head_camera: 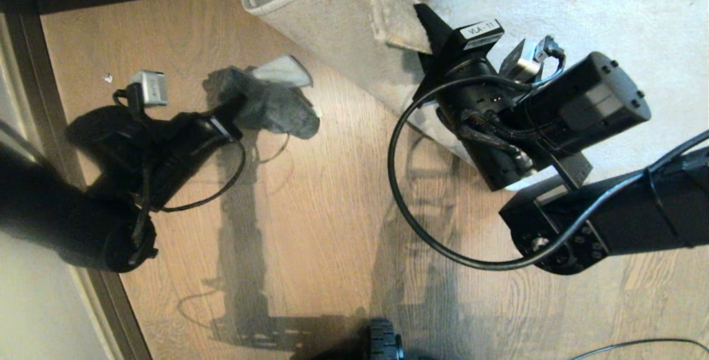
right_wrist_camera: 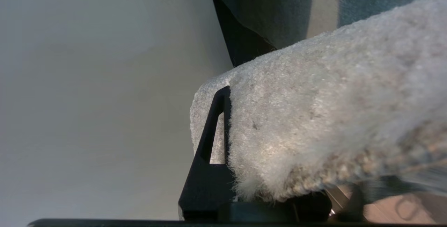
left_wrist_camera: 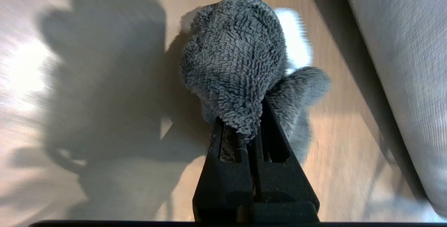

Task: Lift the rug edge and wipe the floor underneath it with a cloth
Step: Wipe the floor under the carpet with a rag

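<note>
I have the right gripper (head_camera: 429, 36) clamped on the rug edge (head_camera: 388, 27), the corner folded up and back so the pale backing faces me; in the right wrist view one finger (right_wrist_camera: 213, 132) presses into the pile. Left gripper (head_camera: 235, 113) is closed on the cloth (head_camera: 271, 102), which bunches out past its fingertips over bare floor (head_camera: 321, 199). The lifted rug lies just beyond and to the right of that gripper; I cannot tell whether the cloth touches the planks.
</note>
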